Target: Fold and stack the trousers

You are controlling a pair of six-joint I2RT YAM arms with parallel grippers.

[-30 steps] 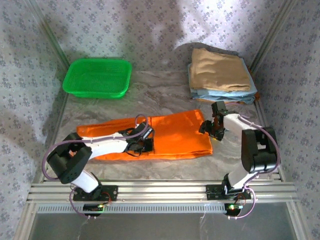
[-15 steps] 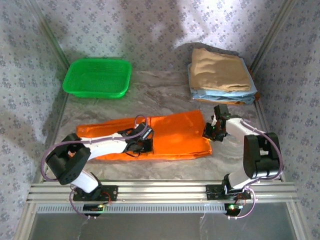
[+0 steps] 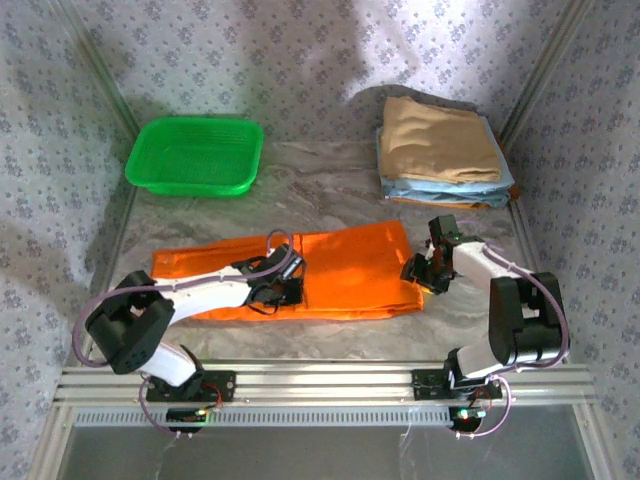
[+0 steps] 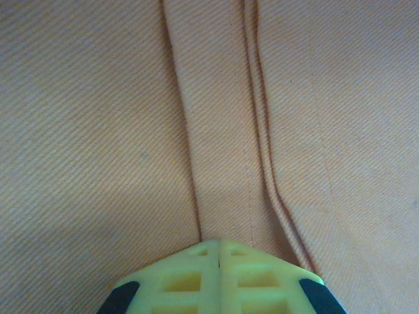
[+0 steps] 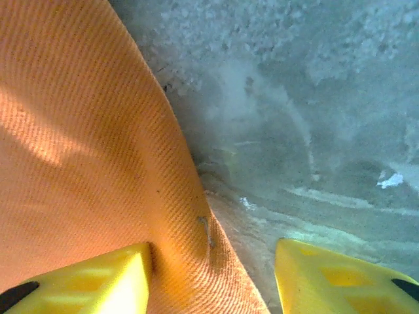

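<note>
free table (image 3: 330,190) between basket (image 3: 195,155), stack (image 3: 440,150), trousers (image 3: 350,270)

Right fingers (image 5: 85,278) slid nearer along the trousers (image 3: 350,270)

Walls (image 3: 300,60): pale grey cloth with a small repeating floral print, on three sides. Table (image 3: 330,180): grey marbled surface. Aluminium rail (image 3: 320,380): along the near edge. Soft shadows cross the rear wall.
</note>
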